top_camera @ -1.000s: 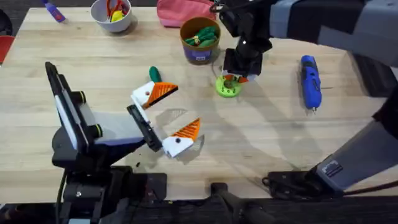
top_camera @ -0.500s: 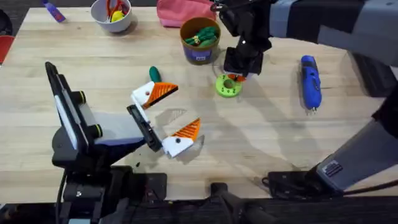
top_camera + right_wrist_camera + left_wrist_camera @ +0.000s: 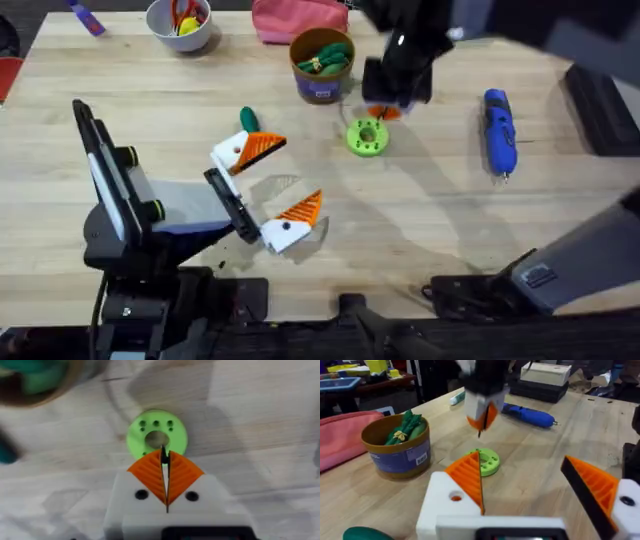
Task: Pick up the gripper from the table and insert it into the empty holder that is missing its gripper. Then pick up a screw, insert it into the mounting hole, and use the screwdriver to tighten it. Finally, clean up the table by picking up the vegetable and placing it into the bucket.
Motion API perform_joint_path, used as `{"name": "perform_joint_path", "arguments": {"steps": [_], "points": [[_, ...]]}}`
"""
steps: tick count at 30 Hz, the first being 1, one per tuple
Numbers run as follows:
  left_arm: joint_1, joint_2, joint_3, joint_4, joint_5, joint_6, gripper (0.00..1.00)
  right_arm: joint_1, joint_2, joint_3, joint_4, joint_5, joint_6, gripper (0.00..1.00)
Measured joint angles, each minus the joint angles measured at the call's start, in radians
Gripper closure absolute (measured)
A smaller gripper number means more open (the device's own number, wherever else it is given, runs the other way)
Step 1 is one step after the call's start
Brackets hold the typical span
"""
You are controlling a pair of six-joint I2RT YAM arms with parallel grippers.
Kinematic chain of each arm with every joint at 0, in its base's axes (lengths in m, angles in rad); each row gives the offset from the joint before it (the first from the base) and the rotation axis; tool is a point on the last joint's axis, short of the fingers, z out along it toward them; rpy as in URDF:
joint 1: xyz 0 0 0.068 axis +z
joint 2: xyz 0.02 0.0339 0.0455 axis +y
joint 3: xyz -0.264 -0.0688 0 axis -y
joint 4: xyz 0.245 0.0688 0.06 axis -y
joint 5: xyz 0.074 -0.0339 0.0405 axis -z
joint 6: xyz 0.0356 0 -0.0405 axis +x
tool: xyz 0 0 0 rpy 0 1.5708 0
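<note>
Green disc [image 3: 156,436] lies just beneath the right gripper [image 3: 165,462], pinching a thin dark screw [image 3: 163,455].

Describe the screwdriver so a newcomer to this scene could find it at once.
Start from the wooden table in the overhead view and go to its right side, beyond the green disc. The screwdriver lies flat there by itself, blue and pen-shaped, with a thin metal tip pointing toward the arm bases. No other object on that side is blue.
</note>
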Motion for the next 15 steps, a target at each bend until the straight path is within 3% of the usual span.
{"name": "perform_joint_path", "arguments": {"steps": [7, 15], "points": [[0.0, 0.0, 0.0, 0.0, 0.0, 0.0, 0.016, 0.035, -0.086, 0.238, -0.194, 0.0, -0.118, 0.996], [0.0, 0.0, 0.0, 0.0, 0.0, 0.0, 0.016, 0.087, -0.086, 0.411, -0.305, 0.0, -0.279, 0.996]]}}
